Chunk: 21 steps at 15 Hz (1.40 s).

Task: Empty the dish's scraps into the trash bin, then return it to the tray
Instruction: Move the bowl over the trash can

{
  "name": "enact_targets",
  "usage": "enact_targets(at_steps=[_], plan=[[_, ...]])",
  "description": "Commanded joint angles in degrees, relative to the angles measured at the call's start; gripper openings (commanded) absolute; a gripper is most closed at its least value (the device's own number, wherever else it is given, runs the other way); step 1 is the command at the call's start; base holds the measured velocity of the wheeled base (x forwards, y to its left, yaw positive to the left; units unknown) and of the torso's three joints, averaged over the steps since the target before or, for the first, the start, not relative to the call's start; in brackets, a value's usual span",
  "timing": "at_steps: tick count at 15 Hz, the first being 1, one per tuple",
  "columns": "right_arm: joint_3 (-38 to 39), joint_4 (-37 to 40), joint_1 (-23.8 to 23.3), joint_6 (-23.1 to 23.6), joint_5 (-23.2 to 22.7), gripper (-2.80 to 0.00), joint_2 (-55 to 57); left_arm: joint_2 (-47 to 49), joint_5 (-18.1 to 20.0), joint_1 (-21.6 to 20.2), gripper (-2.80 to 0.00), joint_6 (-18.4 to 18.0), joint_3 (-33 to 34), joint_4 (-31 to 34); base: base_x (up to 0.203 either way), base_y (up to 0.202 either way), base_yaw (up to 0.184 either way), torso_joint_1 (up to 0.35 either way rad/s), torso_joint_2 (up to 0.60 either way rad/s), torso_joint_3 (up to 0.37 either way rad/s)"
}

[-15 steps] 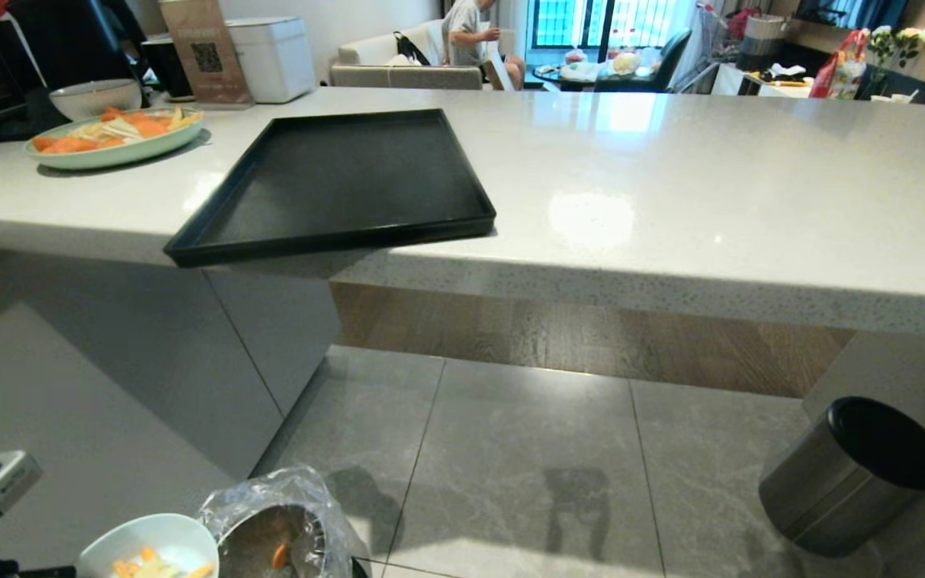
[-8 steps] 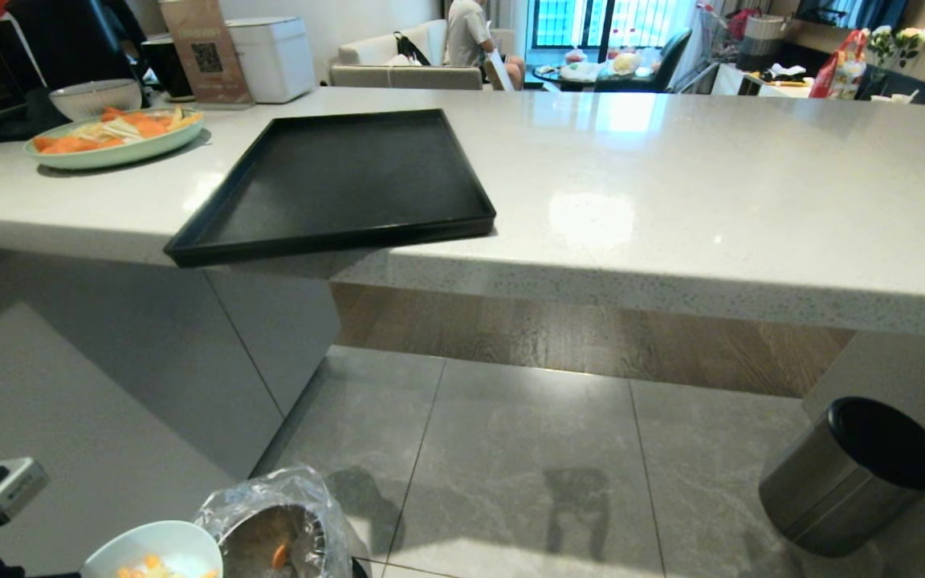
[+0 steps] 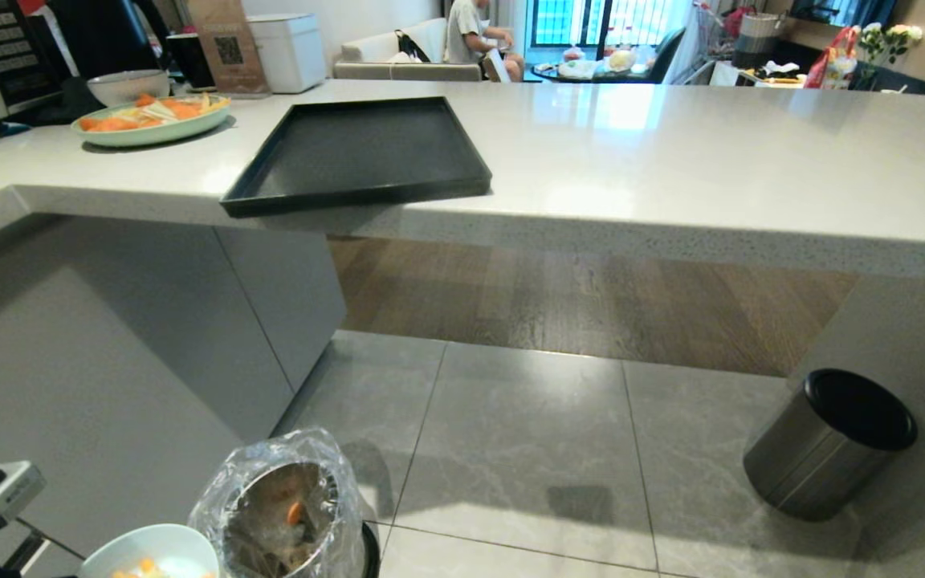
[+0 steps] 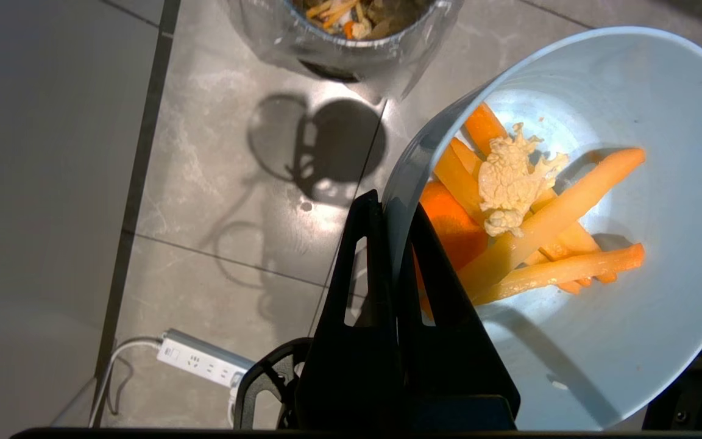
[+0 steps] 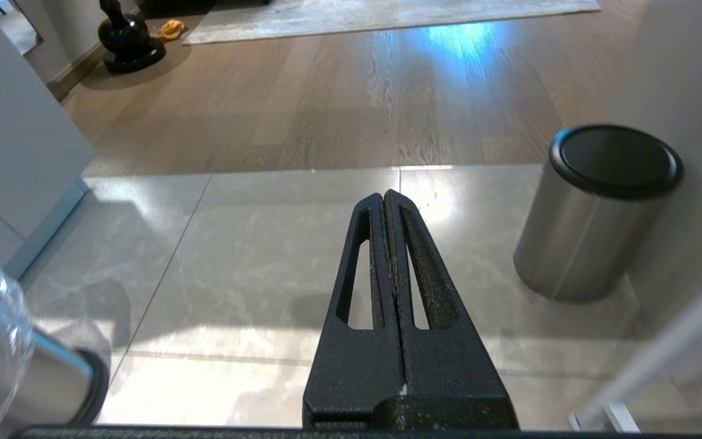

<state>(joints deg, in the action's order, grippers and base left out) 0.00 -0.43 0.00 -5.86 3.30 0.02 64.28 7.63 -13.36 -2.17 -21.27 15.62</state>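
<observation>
Whole view shifted (camera moved), one dish (image 4: 601,305), two bins

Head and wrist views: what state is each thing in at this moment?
dish: held by its rim, scraps inside
scraps: in the dish, not yet dumped
trash bin: open, bag-lined, food waste inside
tray: bare, overhanging the counter edge
left gripper: shut on the dish rim
right gripper: shut, holding nothing
steel bin: upright, black lid on
green plate: heaped with orange slices
</observation>
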Motion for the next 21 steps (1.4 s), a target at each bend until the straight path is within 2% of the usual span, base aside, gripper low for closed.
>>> enact_targets(at_steps=[1,5,10,21], plan=[[0.0,0.0,0.0,0.0,0.0,-2.80,0.1,0.0,0.1,-0.2,-2.80,-0.1,0.1,0.0,-0.195,0.000,-0.001,-0.002,0.00,0.002],[0.0,0.0,0.0,0.0,0.0,-2.80,0.1,-0.4,0.0,-0.2,-2.80,-0.2,0.0,0.1,-0.175,0.000,-0.001,0.000,0.00,0.002],[0.0,0.0,0.0,0.0,0.0,-2.80,0.1,-0.7,-0.1,-0.1,-2.80,0.0,-1.9,0.1,0.000,0.000,0.000,0.000,0.00,0.000],[0.0,0.0,0.0,0.0,0.0,-2.80,0.1,-0.5,0.6,0.2,-2.80,-0.3,-1.4,0.2,0.000,0.000,0.000,0.000,0.00,0.000]])
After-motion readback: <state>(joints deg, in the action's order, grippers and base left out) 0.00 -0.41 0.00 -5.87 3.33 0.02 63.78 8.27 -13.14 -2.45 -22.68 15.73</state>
